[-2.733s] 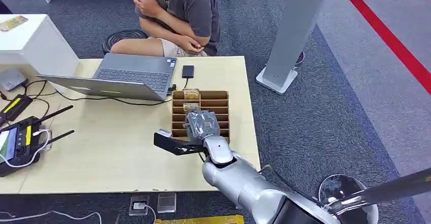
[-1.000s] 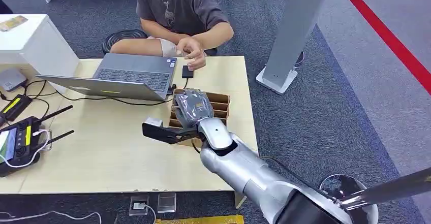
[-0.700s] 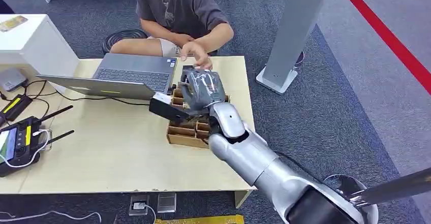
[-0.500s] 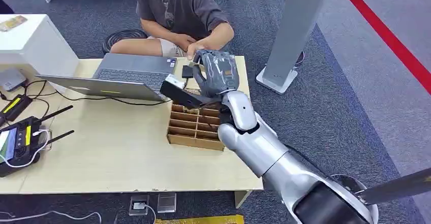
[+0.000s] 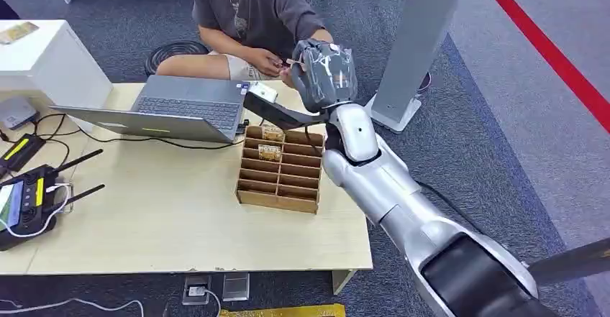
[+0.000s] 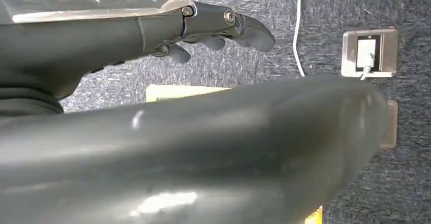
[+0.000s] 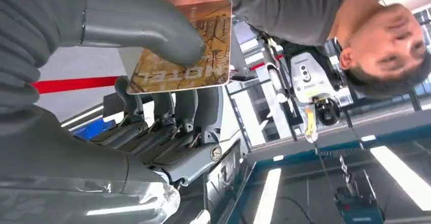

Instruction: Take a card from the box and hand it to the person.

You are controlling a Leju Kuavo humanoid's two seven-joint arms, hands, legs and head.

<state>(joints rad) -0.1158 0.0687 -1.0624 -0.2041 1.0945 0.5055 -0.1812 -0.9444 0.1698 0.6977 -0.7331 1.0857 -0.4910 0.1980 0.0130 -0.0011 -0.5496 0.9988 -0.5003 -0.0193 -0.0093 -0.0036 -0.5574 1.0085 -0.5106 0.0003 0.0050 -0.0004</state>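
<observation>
— Right hand (image 5: 325, 72)? Upper centre of the head view, thumb pinning a gold hotel card (image 7: 183, 51) against its fingers, beside the person's hand (image 5: 270, 62).

— And the surface? Pale wooden table (image 5: 165, 216), slotted cardboard box (image 5: 280, 167), open laptop (image 5: 183, 108), grey carpet (image 5: 446, 159). Left hand (image 6: 213, 28) hangs with fingers loosely spread, holding nothing.

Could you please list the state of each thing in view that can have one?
Card: pinched by the right hand, lifted toward the person.
Person's hand: reaching up close to the right hand; contact with the card cannot be told.
Box: open-topped, on the table, cards left in its far slots.
Laptop: lid open.
Left hand: holding nothing, fingers extended, above the floor.
</observation>
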